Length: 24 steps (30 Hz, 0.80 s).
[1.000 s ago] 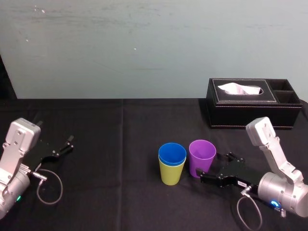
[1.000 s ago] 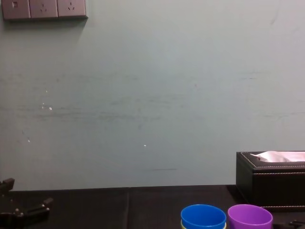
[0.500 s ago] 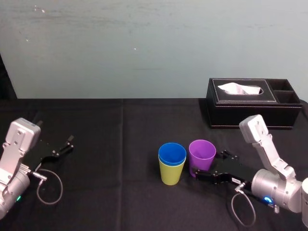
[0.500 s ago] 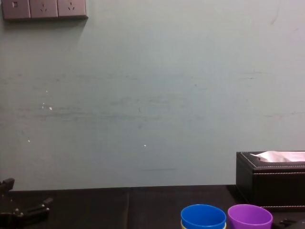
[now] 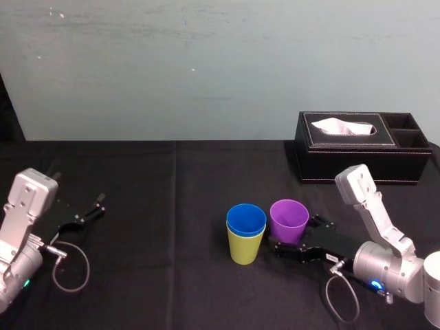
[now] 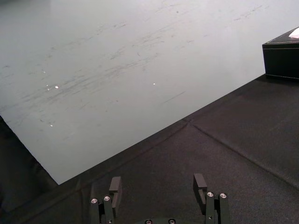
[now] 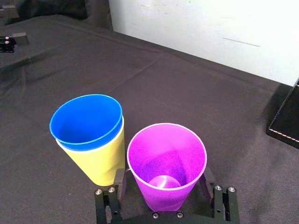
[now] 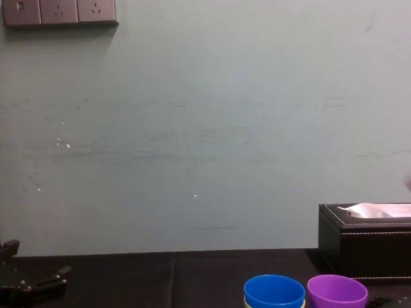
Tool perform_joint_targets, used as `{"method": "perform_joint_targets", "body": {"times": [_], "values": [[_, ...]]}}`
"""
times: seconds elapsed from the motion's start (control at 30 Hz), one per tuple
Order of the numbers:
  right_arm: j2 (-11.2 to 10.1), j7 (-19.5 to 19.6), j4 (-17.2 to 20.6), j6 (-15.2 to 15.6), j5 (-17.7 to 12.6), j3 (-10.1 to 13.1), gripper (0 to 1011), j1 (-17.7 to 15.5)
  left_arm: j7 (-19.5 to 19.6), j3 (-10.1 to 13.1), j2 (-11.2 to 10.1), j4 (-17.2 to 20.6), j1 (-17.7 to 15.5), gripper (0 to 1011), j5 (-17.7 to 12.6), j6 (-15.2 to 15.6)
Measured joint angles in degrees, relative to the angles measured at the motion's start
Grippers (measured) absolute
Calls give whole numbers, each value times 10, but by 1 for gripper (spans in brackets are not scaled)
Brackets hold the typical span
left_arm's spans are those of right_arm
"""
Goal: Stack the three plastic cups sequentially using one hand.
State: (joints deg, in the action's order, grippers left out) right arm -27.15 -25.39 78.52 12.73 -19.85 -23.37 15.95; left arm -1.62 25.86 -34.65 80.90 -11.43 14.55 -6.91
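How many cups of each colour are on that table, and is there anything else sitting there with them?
blue cup: 1
yellow-green cup: 1
purple cup: 1
black tissue box: 1
Total: 4 things, 3 of them cups

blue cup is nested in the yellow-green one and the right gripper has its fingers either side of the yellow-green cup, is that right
Not quite. The right gripper has its open fingers either side of the purple cup, not the yellow-green cup, as the right wrist view shows. The blue cup is nested in the yellow-green one. The left gripper sits parked at the left.
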Motion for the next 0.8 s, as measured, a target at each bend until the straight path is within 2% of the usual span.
{"method": "perform_joint_targets", "body": {"times": [0.7,0.8], "values": [[4,-4,-8,-6,5,-1,1002,4,0,0,0,0,0,1000,0,0],[4,-4,-8,-6,5,-1,947,4,0,0,0,0,0,1000,0,0]]}}
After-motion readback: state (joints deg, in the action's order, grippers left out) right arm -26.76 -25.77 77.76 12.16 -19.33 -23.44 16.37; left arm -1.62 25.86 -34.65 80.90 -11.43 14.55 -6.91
